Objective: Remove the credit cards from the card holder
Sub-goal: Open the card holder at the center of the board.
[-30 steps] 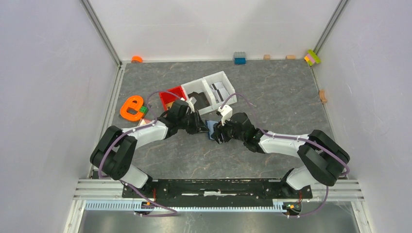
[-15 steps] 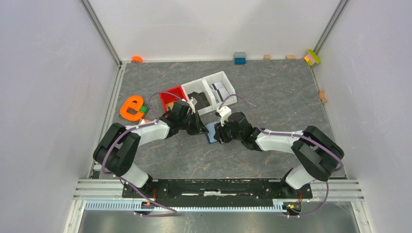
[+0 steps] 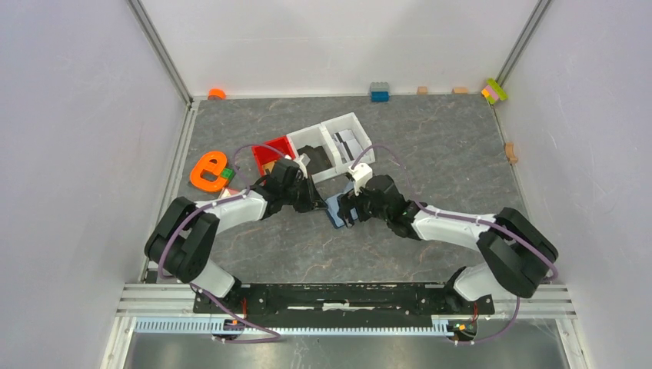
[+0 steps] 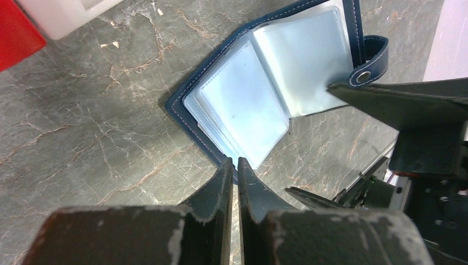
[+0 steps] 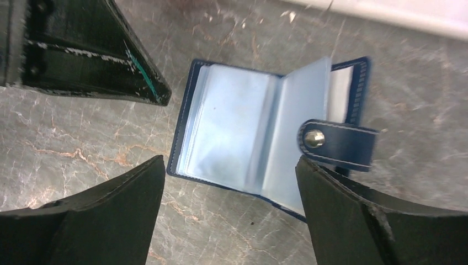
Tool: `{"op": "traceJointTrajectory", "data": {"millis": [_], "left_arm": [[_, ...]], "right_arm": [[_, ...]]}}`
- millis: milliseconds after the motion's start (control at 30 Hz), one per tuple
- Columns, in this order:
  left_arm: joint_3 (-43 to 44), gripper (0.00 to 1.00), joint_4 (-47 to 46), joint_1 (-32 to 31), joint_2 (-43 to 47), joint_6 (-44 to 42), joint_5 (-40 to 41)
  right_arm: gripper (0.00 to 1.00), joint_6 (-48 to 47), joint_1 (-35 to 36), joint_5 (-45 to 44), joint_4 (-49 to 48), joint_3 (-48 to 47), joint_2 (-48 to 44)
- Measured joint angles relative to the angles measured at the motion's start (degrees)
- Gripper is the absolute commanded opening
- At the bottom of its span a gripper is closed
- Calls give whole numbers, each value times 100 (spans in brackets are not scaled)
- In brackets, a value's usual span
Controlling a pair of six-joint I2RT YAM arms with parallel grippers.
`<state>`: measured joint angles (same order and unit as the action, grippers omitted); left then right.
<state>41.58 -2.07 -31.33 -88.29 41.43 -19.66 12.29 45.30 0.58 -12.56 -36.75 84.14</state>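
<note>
Lying open on the grey marbled table (image 3: 430, 154), the card holder (image 3: 336, 209) (image 4: 265, 94) (image 5: 248, 138) sits near the middle, between the two arms and just on the near side of a white bin (image 3: 365, 138). Its navy cover faces down and its clear, pale blue sleeves are fanned upward like pages. Whether any sleeve has a card in it cannot be told from these views. The strap tab (image 4: 367, 61) (image 5: 336, 143) with its metal snap curls over the right side of the holder.

The left gripper (image 3: 314, 203) (image 4: 234, 165) has its fingers drawn together with only a hairline between them. The tips are down at the left edge of the holder, and whether they nip that edge is unclear. The right gripper (image 3: 347, 209) (image 5: 230, 161) has its fingers spread wide, one on each side of the holder, gripping nothing. One of its fingers (image 4: 397, 102) is just beside the snap.

The white bin has two compartments. The right one contains the credit cards (image 3: 350, 143), light grey and dark, lying flat. The left one contains a black lump (image 3: 314, 156). A red bin (image 3: 269, 152) sits against the white bin's left side, and an orange letter-shaped piece (image 3: 207, 171) lies further left, near the table's edge. A blue and grey block (image 3: 379, 91) is at the far edge of the table.
</note>
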Motion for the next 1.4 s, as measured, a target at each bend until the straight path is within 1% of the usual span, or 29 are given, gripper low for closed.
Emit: {"op": "traceJointTrajectory", "data": {"millis": [167, 533, 833, 867, 933, 1033, 1067, 1167, 1200, 1267, 1300, 1333, 1400], "left_arm": [[4, 14, 31, 0, 22, -57, 15], [4, 15, 55, 0, 33, -74, 15], [4, 15, 72, 0, 33, -74, 13], [4, 15, 72, -2, 33, -74, 13], [4, 16, 72, -4, 33, -74, 13], [4, 16, 72, -4, 33, -74, 13], [4, 16, 72, -4, 33, -74, 13], [4, 17, 72, -4, 33, -74, 13], [4, 17, 72, -4, 33, -74, 13], [4, 18, 72, -4, 33, -74, 13], [4, 19, 72, -4, 33, -74, 13], [4, 20, 72, -4, 33, -74, 13], [4, 22, 72, -4, 33, -74, 13]], "right_arm": [[98, -61, -39, -337, 55, 0, -389], [98, -61, -313, -817, 389, 0, -367], [98, -13, -470, -664, 511, -105, -9], [97, -11, -470, -623, 501, -105, -9], [90, -11, -470, -457, 452, -105, 13], [74, 0, -470, -179, 326, -107, 186], [67, 11, -470, -76, 293, -109, 278], [39, 28, -470, 149, 269, -122, 518], [31, 46, -470, 212, 264, -129, 575], [10, 90, -470, 387, 179, -144, 616], [3, 85, -468, 446, 142, -151, 616], [0, 118, -472, 535, 96, -151, 614], [0, 157, -494, 693, 28, -142, 595]]}}
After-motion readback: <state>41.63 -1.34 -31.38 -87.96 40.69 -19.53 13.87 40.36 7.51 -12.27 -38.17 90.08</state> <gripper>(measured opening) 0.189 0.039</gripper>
